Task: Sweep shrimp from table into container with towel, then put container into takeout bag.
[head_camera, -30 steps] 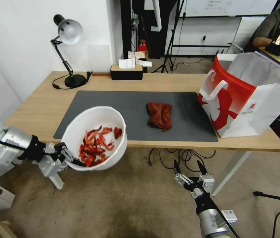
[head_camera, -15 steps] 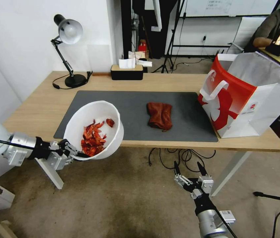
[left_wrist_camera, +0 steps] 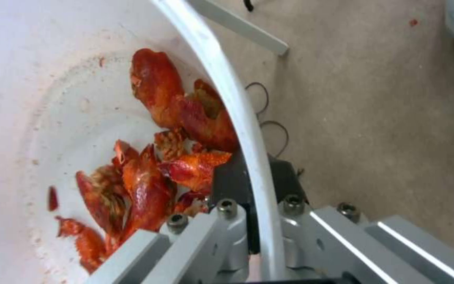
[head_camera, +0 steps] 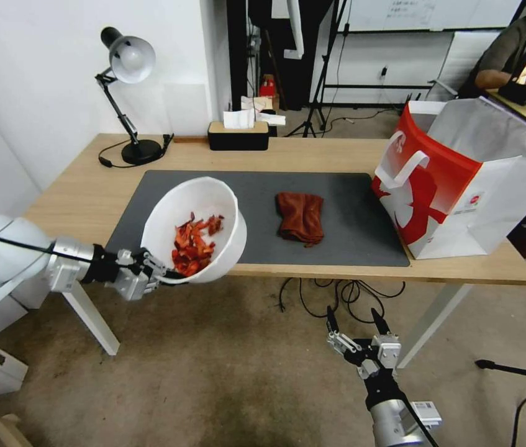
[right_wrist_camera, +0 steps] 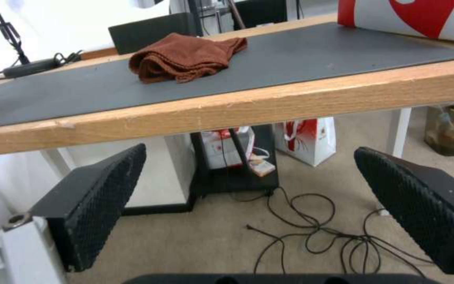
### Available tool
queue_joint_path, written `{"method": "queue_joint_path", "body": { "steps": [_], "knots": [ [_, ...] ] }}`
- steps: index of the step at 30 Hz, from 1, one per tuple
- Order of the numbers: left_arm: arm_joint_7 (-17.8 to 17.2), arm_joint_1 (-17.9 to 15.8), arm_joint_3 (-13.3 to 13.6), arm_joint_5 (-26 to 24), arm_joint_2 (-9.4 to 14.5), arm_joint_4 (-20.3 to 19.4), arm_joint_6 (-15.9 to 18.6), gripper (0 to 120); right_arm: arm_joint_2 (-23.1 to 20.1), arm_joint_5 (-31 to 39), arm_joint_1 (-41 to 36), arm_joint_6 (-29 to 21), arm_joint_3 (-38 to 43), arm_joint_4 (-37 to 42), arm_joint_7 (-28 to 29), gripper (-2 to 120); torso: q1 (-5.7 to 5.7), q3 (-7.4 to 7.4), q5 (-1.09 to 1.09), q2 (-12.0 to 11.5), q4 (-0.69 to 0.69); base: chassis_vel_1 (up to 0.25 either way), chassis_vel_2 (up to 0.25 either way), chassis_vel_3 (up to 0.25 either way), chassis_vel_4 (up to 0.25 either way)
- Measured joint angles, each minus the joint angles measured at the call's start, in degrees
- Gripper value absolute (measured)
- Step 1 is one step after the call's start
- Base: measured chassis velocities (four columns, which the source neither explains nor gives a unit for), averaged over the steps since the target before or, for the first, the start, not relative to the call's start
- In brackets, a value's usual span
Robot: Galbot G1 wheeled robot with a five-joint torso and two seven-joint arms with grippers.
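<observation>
One round white plastic bowl [head_camera: 204,214] of glossy red-orange shrimp [head_camera: 193,243] is gripped at its rim by the left claw [head_camera: 162,274], tilted at the light-wood desk [head_camera: 312,151] edge; one rust-brown towel [head_camera: 300,216] lies beyond the spread-fingered right claw [head_camera: 355,321].

Off to my left a black desk lamp [head_camera: 127,93] stands with its round base near the back corner, head tipped down, its cord [head_camera: 108,160] curling beside the base. Farther along the back edge sits a black tissue box [head_camera: 238,135] with a wooden lid and a white tissue sticking up. Under me, black cables [right_wrist_camera: 311,228] lie tangled on the beige floor. A small red and white paper bag [right_wrist_camera: 306,138] stands on the floor beyond them, next to a dark stand leg. A tripod [head_camera: 323,74] stands behind, against the white wall.
</observation>
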Motion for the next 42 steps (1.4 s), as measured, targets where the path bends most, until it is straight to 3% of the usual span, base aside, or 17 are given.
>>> {"method": "queue_joint_path", "body": {
  "steps": [1,2,5,6,9,10,13,20,25,29,30,33,34,36,38,41,42],
  "knots": [
    [0.0,-2.3,2.1,-0.2,-0.7,0.6,0.2,0,0.1,-0.1,-0.3,0.0,0.2,0.2,0.0,100,0.00,0.00,0.00,0.0,0.00,0.000,0.000,0.000,0.000],
    [0.0,-2.3,2.1,-0.2,-0.7,0.6,0.2,0,0.1,-0.1,-0.3,0.0,0.2,0.2,0.0,100,0.00,0.00,0.00,0.0,0.00,0.000,0.000,0.000,0.000],
    [0.2,-8.5,8.4,-0.1,-3.9,2.4,0.7,0,0.4,-0.6,-0.8,0.1,0.6,0.8,0.0,100,0.00,0.00,-0.01,0.0,0.00,0.000,0.000,0.000,0.000],
    [0.2,-8.5,8.4,-0.1,-3.9,2.4,0.7,0,0.4,-0.6,-0.8,0.1,0.6,0.8,0.0,100,0.00,0.00,-0.01,0.0,0.00,0.000,0.000,0.000,0.000],
    [0.3,-14.7,14.7,0.3,-6.8,4.1,1.3,0,0.6,-1.1,-1.8,0.2,1.2,1.5,0.0,100,0.00,0.00,-0.02,0.0,-0.02,0.000,0.000,0.000,0.000],
    [0.3,-14.7,14.7,0.3,-6.8,4.1,1.3,0,0.6,-1.1,-1.8,0.2,1.2,1.5,0.0,100,0.00,0.00,-0.02,0.0,-0.02,0.000,0.000,0.000,0.000],
    [0.3,-20.5,20.0,0.4,-9.6,6.9,1.6,0,1.0,-1.7,-2.9,0.5,2.0,2.2,0.0,100,0.00,0.00,0.01,0.0,0.01,0.000,0.000,0.000,0.000],
    [0.3,-27.9,25.9,0.2,-14.2,12.4,1.7,0,1.7,-2.5,-4.0,0.9,2.8,2.6,0.0,100,0.00,0.00,-0.01,0.0,0.00,0.000,0.000,0.000,0.000],
    [0.3,-31.9,28.7,0.0,-17.5,16.3,1.4,0,2.3,-2.8,-4.1,0.9,3.0,2.6,-0.1,100,0.00,0.01,0.00,0.0,0.01,0.000,0.000,0.000,0.000],
    [0.2,-38.2,32.7,-0.2,-23.8,21.8,0.9,0,3.2,-3.5,-4.1,0.9,3.1,2.4,-0.1,100,0.00,0.01,-0.01,0.0,0.02,0.000,0.000,0.000,0.000],
    [0.2,-38.2,32.7,-0.2,-23.8,21.8,0.9,0,3.2,-3.5,-4.1,0.9,3.1,2.4,-0.1,100,0.00,0.01,-0.01,0.0,0.02,0.000,0.000,0.000,0.000],
    [-0.3,-43.0,36.0,-0.7,-29.3,26.7,0.7,0,3.6,-3.6,-4.1,0.9,3.5,2.3,-0.1,100,0.00,0.01,0.00,0.0,-0.02,0.000,0.000,0.000,0.000],
    [-0.3,-43.0,36.0,-0.7,-29.3,26.7,0.7,0,3.6,-3.6,-4.1,0.9,3.5,2.3,-0.1,100,0.00,0.01,0.00,0.0,-0.02,0.000,0.000,0.000,0.000],
    [-0.8,-46.1,38.2,-1.1,-32.8,29.7,0.5,0,3.8,-3.6,-4.2,0.9,3.8,2.3,0.0,100,0.00,0.01,0.02,0.0,-0.03,0.000,0.000,0.000,0.000],
    [-0.8,-47.0,38.9,-1.1,-33.9,30.5,0.5,0,3.9,-3.6,-4.2,0.9,3.8,2.3,0.0,100,0.01,0.01,0.01,0.0,-0.02,0.000,0.000,0.000,0.000],
    [-0.8,-49.9,40.4,-1.1,-37.5,34.4,0.3,0,4.1,-3.6,-4.3,0.9,3.9,2.4,0.0,100,0.00,0.01,-0.01,0.0,-0.02,0.000,0.000,0.000,0.000],
    [-0.8,-49.9,40.4,-1.1,-37.5,34.4,0.3,0,4.1,-3.6,-4.3,0.9,3.9,2.4,0.0,100,0.00,0.01,-0.01,0.0,-0.02,0.000,0.000,0.000,0.000]
  ]
}}
